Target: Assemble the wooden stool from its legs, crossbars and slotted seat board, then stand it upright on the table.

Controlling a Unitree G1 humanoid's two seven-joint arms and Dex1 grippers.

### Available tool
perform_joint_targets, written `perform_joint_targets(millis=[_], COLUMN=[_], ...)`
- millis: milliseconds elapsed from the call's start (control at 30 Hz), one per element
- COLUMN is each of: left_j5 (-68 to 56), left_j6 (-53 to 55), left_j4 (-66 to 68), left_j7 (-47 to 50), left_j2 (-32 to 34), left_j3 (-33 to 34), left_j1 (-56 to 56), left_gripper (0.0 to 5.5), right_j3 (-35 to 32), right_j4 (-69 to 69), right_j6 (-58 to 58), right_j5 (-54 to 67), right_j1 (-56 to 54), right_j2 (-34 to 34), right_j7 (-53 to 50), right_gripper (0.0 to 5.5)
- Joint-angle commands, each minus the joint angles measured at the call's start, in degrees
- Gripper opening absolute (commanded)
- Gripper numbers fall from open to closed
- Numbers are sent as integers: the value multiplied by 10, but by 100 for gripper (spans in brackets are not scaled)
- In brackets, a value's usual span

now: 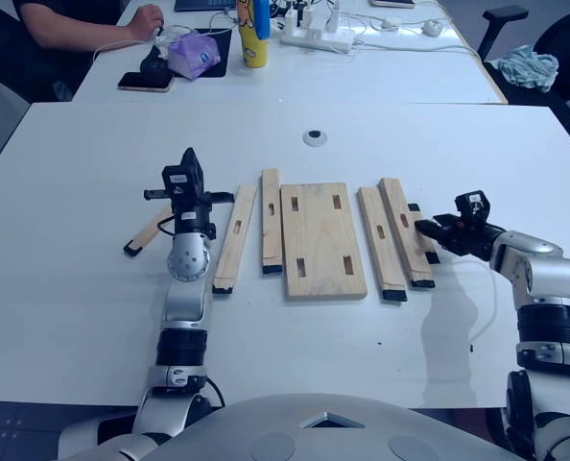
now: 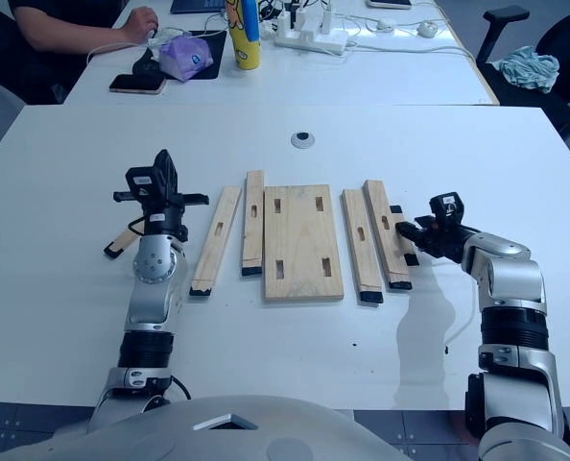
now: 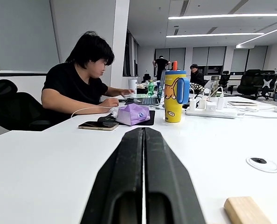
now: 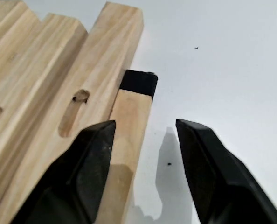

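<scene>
Your right gripper (image 4: 145, 126) stands open over the black-tipped crossbar (image 4: 129, 121), which lies against the outermost leg (image 4: 106, 56) toward the table's (image 1: 74, 307) right edge; it looks set for a pinch. Your left gripper (image 3: 143, 140), fingers pressed together and empty, is raised beside the second crossbar (image 1: 147, 234). The seat board (image 1: 321, 240) lies flat mid-table with legs (image 1: 235, 235) on both sides, presumably laid out for assembly.

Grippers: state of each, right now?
Left gripper: shut, nothing held.
Right gripper: open, holding nothing, over the middle of a crossbar.
</scene>
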Motion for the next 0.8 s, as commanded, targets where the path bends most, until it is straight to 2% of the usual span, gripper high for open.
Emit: perform_joint_targets(millis=[33,267,367,600,667,800], left_j5=[-1,0,0,-4,-9,-47], left_j6=[3,2,3,5,7,11], left_j4=[0,3,7,11,11,9], left_j7=[0,0,0,-4,-9,-46], left_j2=[4,2,2,4,4,-1], left_j3=[4,4,5,7,7,3], left_j1=[3,3,-3,-9,-9,-10], left_gripper=[0,0,0,0,0,41], right_j3=[11,62,63,36,27,-7], right_j4=[-6,-18,-13,-18,-15,5], right_j6=[12,-20,7,125,133,11], right_j5=[3,-58,-62,-11,-7,-36], right_j1=[9,26,29,39,38,2], right_j2=[-9,-19,-9,23,25,26], right_j7=[12,-20,-40,-59,-70,-135], right_gripper=[241,241,241,140,133,133])
